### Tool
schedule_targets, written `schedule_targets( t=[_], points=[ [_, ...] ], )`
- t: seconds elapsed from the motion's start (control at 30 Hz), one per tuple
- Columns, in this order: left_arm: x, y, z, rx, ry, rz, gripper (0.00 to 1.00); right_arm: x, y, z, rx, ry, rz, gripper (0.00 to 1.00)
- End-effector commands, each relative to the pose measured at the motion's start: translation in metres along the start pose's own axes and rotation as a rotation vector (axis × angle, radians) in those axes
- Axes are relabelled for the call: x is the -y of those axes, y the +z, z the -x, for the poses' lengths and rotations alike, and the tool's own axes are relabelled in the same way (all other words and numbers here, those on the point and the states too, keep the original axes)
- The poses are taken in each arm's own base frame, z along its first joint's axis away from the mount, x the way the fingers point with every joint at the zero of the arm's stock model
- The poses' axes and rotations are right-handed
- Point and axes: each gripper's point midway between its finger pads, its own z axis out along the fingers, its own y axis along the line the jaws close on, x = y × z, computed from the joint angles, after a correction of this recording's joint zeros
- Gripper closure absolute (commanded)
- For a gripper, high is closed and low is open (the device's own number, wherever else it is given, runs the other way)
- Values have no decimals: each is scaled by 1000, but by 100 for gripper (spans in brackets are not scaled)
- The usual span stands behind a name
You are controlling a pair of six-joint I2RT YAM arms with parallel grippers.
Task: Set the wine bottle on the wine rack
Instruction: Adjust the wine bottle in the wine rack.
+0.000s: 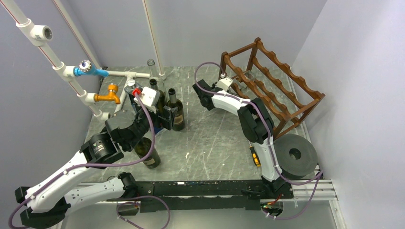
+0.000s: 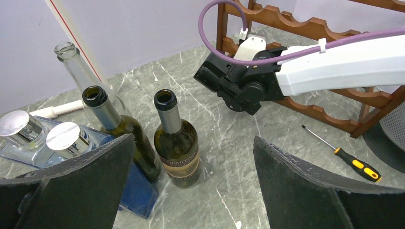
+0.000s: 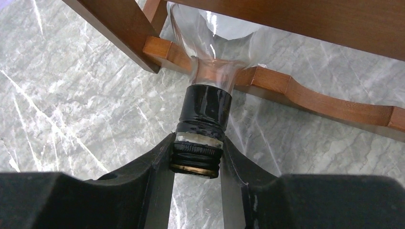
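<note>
**Right gripper (image 3: pixel 197 153) has the wine bottle (image 3: pixel 208 107) by the mouth, neck in the rack (image 3: pixel 305 98)**

On my right wrist feed the jaws are clamped on the threaded mouth of the bottle, a clear glass one with a black collar. Its neck lies in a scallop of a low rail of the rack. The body runs on under the rail above, and I can't see where its far end rests. From overhead the rack stands at the far right of the table (image 1: pixel 210 138), turned at an angle.

My left gripper (image 2: pixel 192 141) is spread wide and holds nothing. It hovers at the left, facing a cluster of upright bottles. A labelled green bottle (image 2: pixel 177 143) is just ahead of the fingers, with a second dark bottle (image 2: pixel 125 131) just left of it. An upright bottle (image 1: pixel 149 153) stands on the table by the left arm. On the near right a screwdriver (image 1: pixel 255 156) lies beside a grey roll (image 1: pixel 296 153).
</note>
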Motion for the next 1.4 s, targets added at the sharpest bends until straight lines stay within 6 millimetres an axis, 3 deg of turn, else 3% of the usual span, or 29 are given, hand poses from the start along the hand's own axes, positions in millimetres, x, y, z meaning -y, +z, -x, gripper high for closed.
schedule_targets(
  t=[0.0,0.1,0.2,0.3,0.47,0.7,0.97,1.13,1.2,1.37],
  points=[
    [0,-5,18,46,-24,-12,1,15,3,-15,-54,-201,-37,70],
    [2,-6,19,45,-26,-21,1,14,-5,10,-3,-240,-38,42],
    [2,-6,19,43,-27,-22,1,12,-10,24,20,-271,-27,29],
    [2,-6,18,43,-28,-23,1,6,-12,33,38,-310,-11,21],
    [2,-6,19,45,-32,-24,1,-9,-10,42,68,-391,16,21],
    [2,-7,19,46,-31,-22,1,-17,-6,50,96,-423,-22,30],
    [3,-6,19,42,-30,-27,1,-10,-4,46,92,-470,-65,32],
    [3,-6,19,42,-30,-29,1,-8,-4,44,82,-487,-75,44],
    [4,-6,18,41,-31,-29,1,-8,-3,43,81,-493,-75,52],
    [4,-5,18,36,-29,-30,1,-8,-1,27,30,-498,-71,86]
  ],
)
